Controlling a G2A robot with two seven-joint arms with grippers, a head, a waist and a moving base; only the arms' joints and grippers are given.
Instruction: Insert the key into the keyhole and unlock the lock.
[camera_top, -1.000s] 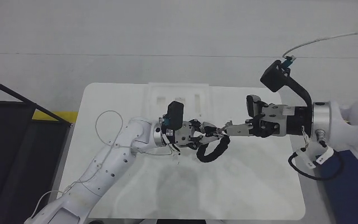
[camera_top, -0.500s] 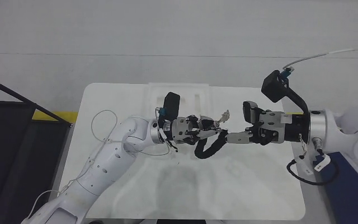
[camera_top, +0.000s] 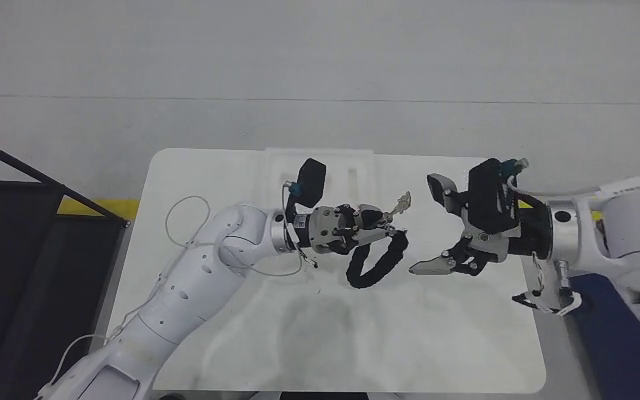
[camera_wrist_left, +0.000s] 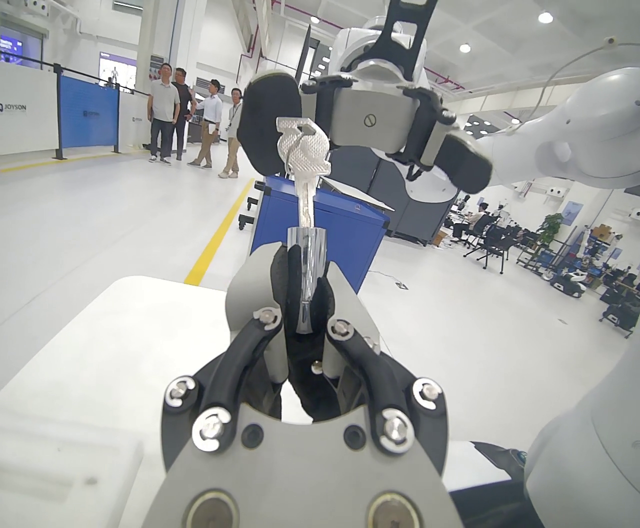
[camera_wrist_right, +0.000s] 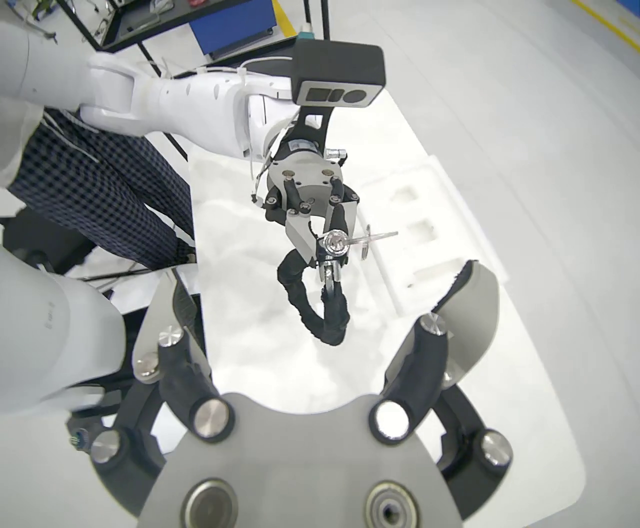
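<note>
My left gripper (camera_top: 372, 222) is shut on the chrome lock body (camera_wrist_left: 308, 250), held above the middle of the white table (camera_top: 450, 340). The lock's black cable loop (camera_top: 372, 264) hangs beneath it. A silver key (camera_wrist_left: 303, 150) sits in the keyhole, its head sticking out toward the right arm; the key (camera_top: 400, 204) also shows from above. My right gripper (camera_top: 436, 226) stands open a short way from the key's head, touching nothing. From the right wrist, the lock (camera_wrist_right: 335, 242), key (camera_wrist_right: 372, 239) and cable (camera_wrist_right: 315, 310) lie ahead of its spread fingers (camera_wrist_right: 475, 285).
A white foam tray (camera_top: 320, 165) with recesses lies at the table's back edge, behind the left gripper. A black frame (camera_top: 30, 250) stands off the table's left side. Bare tabletop stretches in front of both arms.
The right gripper has stayed open, turned and come down a little. The key stays in the lock, which the left gripper has tilted slightly toward the table's back.
</note>
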